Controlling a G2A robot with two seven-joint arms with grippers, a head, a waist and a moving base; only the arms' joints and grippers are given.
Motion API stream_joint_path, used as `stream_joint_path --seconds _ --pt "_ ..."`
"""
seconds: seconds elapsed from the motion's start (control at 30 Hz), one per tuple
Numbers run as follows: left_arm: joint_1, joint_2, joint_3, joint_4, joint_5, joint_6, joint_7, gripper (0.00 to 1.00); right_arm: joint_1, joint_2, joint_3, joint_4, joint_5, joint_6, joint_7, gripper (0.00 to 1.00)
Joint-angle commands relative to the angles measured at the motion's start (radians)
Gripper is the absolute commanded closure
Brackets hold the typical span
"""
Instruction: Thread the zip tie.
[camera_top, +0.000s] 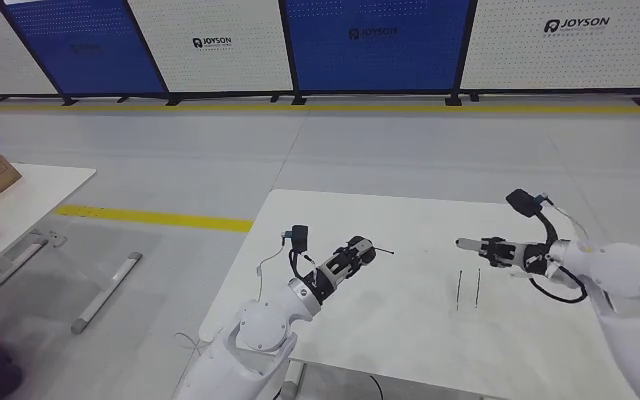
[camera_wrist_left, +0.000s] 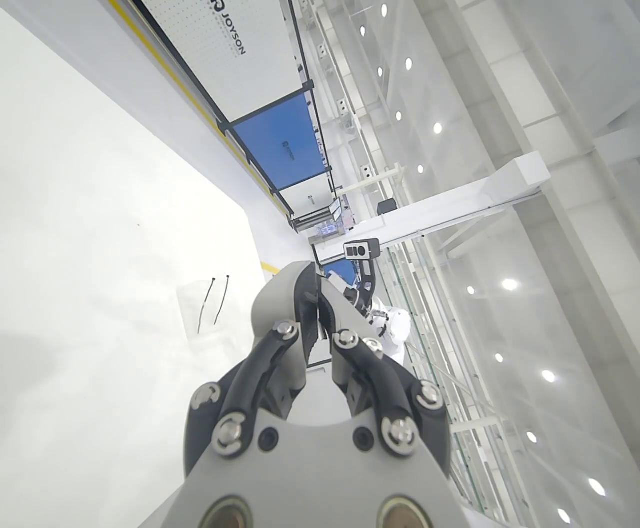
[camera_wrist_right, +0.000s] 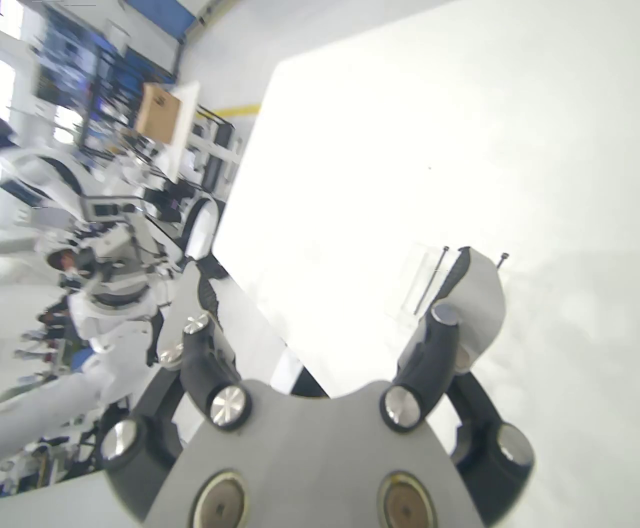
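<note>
White table (camera_top: 400, 330); two black zip ties (camera_wrist_left: 221, 300) flat, parallel, just apart.

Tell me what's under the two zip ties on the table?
A clear plastic sheet on the white table. In its wrist view the right hand's finger covers part of one zip tie, hiding what's beneath.

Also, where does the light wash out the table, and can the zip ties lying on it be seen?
Top view: even light; the two loose zip ties stand out as dark lines on the pale table. Left wrist view: ceiling lamps flare, the table goes near white, the ties are visible. Right wrist view: strongest glare; the right end effector hides part of the ties.
</note>
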Motion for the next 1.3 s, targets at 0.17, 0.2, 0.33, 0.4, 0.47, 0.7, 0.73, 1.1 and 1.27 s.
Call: stream_joint_path --seconds 0.17,0.2,0.33,0.4,0.47,0.7,0.73,1.1,1.27 --pt "0.0 0.0 0.0 0.0 0.0 0.0 0.0 1.0 0.071 -0.015 -0.075 0.078 -0.035 0.023 0.011 0.0" --pt "0.0 0.0 0.0 0.0 0.0 0.0 0.0 1.0 0.071 -0.015 -0.075 0.078 -0.035 0.023 0.011 0.0" --pt "0.0 0.0 0.0 0.0 0.0 0.0 0.0 1.0 0.071 -0.015 -0.075 0.078 -0.035 0.023 0.011 0.0" --pt "0.0 0.0 0.0 0.0 0.0 0.0 0.0 1.0 0.071 -0.015 -0.075 0.078 -0.035 0.023 0.011 0.0" --pt "0.0 0.0 0.0 0.0 0.0 0.0 0.0 1.0 0.064 -0.015 -0.086 0.074 -0.049 0.014 0.017 0.0" --pt "0.0 0.0 0.0 0.0 0.0 0.0 0.0 1.0 0.148 -0.032 -0.211 0.13 -0.157 0.005 0.144 0.0" --pt "0.0 0.0 0.0 0.0 0.0 0.0 0.0 1.0 0.165 -0.037 -0.237 0.141 -0.172 0.004 0.177 0.0" --pt "0.0 0.0 0.0 0.0 0.0 0.0 0.0 1.0 0.195 -0.048 -0.275 0.168 -0.114 -0.041 0.177 0.0" --pt "0.0 0.0 0.0 0.0 0.0 0.0 0.0 1.0 0.189 -0.057 -0.308 0.179 -0.161 0.097 0.137 0.0"
